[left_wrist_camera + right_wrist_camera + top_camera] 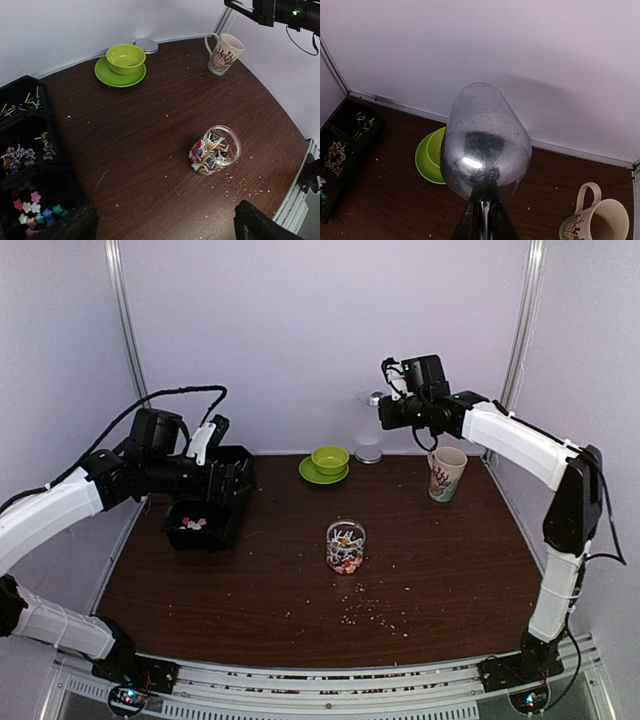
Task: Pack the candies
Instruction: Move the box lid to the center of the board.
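Note:
The candies (34, 210), small pastel star-shaped sweets, lie in the nearest compartment of a black organiser box (30, 125); they also show in the top view (193, 524). A clear jar (345, 547) with coloured sweets on white sticks stands mid-table and shows in the left wrist view (215, 150). My left gripper (165, 227) is open and empty, high above the table beside the box (228, 483). My right gripper (484, 215) is shut on the handle of a metal spoon (485, 142), held high near the back wall (382, 400).
A green bowl on a green saucer (329, 459) stands at the back, with a silver lid (369, 453) beside it. A patterned mug (446, 473) stands back right. Other box compartments hold lollipops (17, 155). Pale crumbs (365, 610) are scattered near the jar.

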Available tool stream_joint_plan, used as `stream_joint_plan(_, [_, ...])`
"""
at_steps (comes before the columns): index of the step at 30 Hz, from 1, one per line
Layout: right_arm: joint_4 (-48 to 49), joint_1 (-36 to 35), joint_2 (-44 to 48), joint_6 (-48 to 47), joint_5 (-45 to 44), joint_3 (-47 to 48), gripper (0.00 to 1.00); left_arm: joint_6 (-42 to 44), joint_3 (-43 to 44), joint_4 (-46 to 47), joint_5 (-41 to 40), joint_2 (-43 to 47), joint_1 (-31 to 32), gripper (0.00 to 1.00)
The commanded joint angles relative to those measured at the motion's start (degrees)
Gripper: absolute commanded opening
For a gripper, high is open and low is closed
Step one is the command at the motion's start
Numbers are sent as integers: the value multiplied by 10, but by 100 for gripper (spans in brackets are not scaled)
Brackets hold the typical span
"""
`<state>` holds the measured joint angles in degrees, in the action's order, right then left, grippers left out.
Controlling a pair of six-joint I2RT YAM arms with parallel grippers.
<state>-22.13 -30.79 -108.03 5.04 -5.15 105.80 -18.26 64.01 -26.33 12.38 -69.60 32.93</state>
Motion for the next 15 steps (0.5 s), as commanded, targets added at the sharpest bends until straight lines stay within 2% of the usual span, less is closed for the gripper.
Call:
stream_joint_plan(1, [-115,23,-86,49,-9,115,0,37,-19,-23,-61,28,-5,98])
stream_joint_plan(6, [-148,56,-191,84,17,222,0,35,-36,-25,-67,46,-4,98])
stream_joint_plan(15, [-90,94,-274,132,48,231,0,30,-47,-29,-76,77,-5,98])
